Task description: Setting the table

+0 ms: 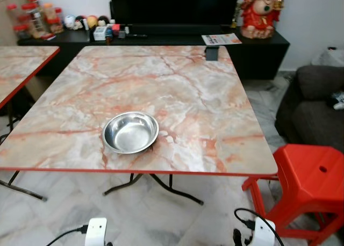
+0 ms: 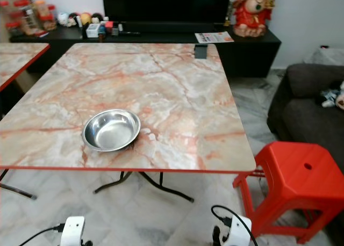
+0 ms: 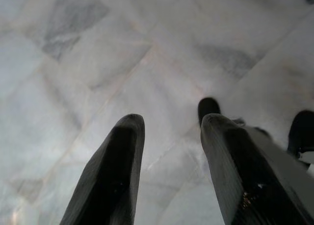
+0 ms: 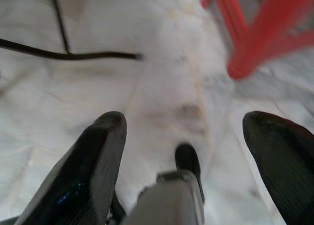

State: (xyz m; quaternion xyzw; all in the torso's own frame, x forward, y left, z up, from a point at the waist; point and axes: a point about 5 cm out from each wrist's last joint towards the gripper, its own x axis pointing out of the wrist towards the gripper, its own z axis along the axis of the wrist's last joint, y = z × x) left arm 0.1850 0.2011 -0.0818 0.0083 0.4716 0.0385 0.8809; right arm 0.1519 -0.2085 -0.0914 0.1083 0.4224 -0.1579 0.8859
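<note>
A shiny steel bowl (image 1: 130, 132) stands empty on the pink marble-patterned table (image 1: 177, 79), close to its red front edge and a little left of centre. Both arms hang low in front of the table, below its edge. In the left wrist view my left gripper (image 3: 171, 122) is open over the pale floor tiles, holding nothing. My right gripper (image 4: 185, 119) is wide open above the floor, with nothing between its fingers; a red stool leg (image 4: 255, 43) and a black table foot (image 4: 73, 54) lie beyond it.
A red plastic stool (image 1: 309, 181) stands at the table's right front corner, with a dark sofa (image 1: 317, 106) behind it. A second marble table (image 1: 21, 63) is at the left. A black TV cabinet (image 1: 258, 47) with a statue (image 1: 262, 12) lines the back wall.
</note>
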